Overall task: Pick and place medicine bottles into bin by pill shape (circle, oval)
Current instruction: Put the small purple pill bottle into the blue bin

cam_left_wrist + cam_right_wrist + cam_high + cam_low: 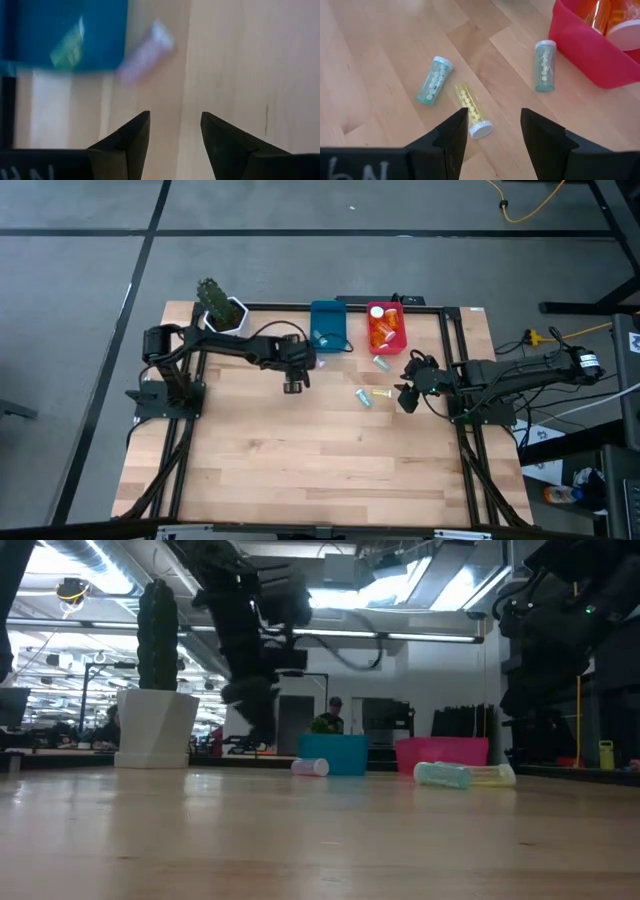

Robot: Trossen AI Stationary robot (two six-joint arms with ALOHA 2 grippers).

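Red bin (pixel 386 327) — orange bottles (pixel 384 332); blue bin (pixel 328 325) — teal vial (pixel 321 337).

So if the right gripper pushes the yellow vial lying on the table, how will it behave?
The yellow vial lies on its side, so it would probably roll. It looks small and only partly filled with pills, so likely light. Its smooth wall may slip between the right gripper's open jaws.

Open tabletop up front, clutter along the far edge

We see the near half of the tabletop (pixel 320 470) bare and passable; at the far edge stand the white plant pot (pixel 224 314), blue bin (pixel 328 323) and red bin (pixel 386 326), with loose vials (pixel 372 395) lying between the left pincer (pixel 293 387) and right pincer (pixel 406 399), whose spread fingers hang above the wood, and a purple vial (pixel 146 51) against the blue bin.
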